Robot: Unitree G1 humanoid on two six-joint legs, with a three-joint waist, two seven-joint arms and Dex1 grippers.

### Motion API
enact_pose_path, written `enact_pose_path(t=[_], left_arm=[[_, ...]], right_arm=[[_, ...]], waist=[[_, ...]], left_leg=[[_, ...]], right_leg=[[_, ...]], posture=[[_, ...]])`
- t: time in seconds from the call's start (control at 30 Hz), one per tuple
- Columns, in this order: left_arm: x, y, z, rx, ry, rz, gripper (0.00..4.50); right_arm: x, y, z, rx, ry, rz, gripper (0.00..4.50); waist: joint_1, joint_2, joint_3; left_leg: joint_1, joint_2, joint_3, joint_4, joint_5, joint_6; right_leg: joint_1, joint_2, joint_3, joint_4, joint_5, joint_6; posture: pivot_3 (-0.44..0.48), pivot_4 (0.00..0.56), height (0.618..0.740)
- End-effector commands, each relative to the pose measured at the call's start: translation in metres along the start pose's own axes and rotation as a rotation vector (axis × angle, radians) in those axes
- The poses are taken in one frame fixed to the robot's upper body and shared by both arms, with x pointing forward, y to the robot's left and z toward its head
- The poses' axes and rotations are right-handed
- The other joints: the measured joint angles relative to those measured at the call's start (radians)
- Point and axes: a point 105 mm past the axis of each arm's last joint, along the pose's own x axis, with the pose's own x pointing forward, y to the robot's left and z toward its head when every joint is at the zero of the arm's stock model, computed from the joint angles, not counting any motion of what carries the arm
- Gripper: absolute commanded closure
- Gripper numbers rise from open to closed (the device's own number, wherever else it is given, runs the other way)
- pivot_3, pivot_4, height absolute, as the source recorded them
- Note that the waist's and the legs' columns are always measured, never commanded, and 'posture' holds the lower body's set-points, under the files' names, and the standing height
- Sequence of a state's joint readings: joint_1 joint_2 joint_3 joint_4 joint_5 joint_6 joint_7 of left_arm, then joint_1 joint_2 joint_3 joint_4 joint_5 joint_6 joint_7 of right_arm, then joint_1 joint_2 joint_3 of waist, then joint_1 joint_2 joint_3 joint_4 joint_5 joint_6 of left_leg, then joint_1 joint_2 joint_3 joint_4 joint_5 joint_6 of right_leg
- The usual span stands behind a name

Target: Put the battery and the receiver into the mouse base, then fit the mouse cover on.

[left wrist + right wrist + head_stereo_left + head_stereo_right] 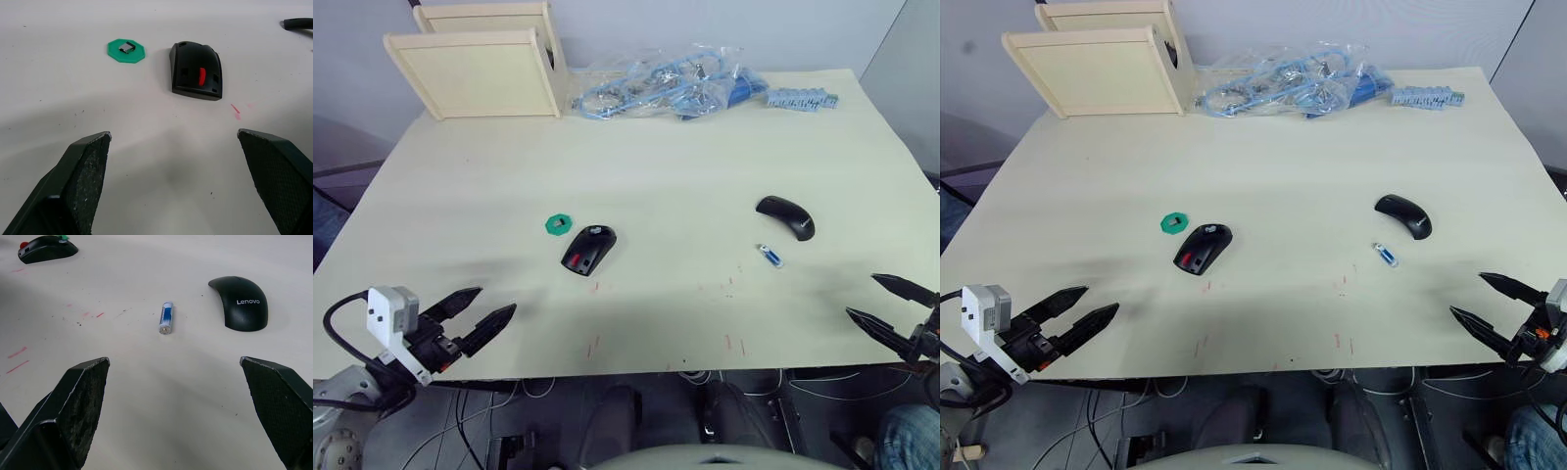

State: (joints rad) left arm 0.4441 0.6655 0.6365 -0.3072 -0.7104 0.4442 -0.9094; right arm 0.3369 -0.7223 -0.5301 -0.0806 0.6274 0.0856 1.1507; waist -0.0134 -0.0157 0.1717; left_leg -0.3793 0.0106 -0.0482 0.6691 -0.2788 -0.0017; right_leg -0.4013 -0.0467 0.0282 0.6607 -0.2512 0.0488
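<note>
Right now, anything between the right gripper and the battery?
No. Bare tabletop runs from the open right gripper up to the battery, seen in the right wrist view; the mouse cover sits off to the side.

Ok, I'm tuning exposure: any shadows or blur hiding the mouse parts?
Left eye view: soft shadow near the table's front edge; mouse base, battery and mouse cover show plainly. Left wrist view: fingers look soft, the base sharp.
</note>
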Motion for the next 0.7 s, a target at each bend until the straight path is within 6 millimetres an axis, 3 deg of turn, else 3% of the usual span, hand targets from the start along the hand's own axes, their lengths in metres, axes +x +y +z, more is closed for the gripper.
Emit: enact_pose_path(t=[0.03,0.3,0.57,0.7], left_arm=[[0.005,-0.004,0.014,0.055,-0.030,-0.020,0.08],[0.036,-0.023,0.037,0.169,-0.069,-0.118,0.08],[0.071,-0.032,0.048,0.166,0.018,-0.110,0.08],[0.085,-0.025,0.046,0.141,0.060,-0.063,0.08]], right_arm=[[0.002,0.000,0.017,-0.048,-0.043,0.003,0.00],[0.041,0.030,0.053,-0.072,-0.152,0.211,0.00],[0.048,0.060,0.085,-0.129,-0.213,0.353,0.00],[0.050,0.068,0.089,-0.136,-0.216,0.369,0.00]], waist=[[0.000,0.000,0.000],[0.001,0.000,0.000],[0.003,0.001,0.000],[0.000,0.000,0.000]], left_leg=[[0.000,0.000,0.000,0.000,0.000,0.000],[0.000,0.000,-0.001,0.000,0.000,0.000],[-0.001,-0.001,-0.002,0.000,0.000,0.000],[-0.001,-0.001,-0.003,0.000,0.000,0.000]], right_leg=[[0.000,0.000,0.000,0.000,0.000,0.000],[0.000,0.000,0.000,0.000,0.000,0.000],[0.000,0.000,-0.001,0.000,0.000,0.001],[0.000,0.000,-0.001,0.001,0.000,0.001]], posture=[[0.000,0.150,0.740],[0.000,0.150,0.740],[0.000,0.150,0.740],[0.000,0.150,0.740]])
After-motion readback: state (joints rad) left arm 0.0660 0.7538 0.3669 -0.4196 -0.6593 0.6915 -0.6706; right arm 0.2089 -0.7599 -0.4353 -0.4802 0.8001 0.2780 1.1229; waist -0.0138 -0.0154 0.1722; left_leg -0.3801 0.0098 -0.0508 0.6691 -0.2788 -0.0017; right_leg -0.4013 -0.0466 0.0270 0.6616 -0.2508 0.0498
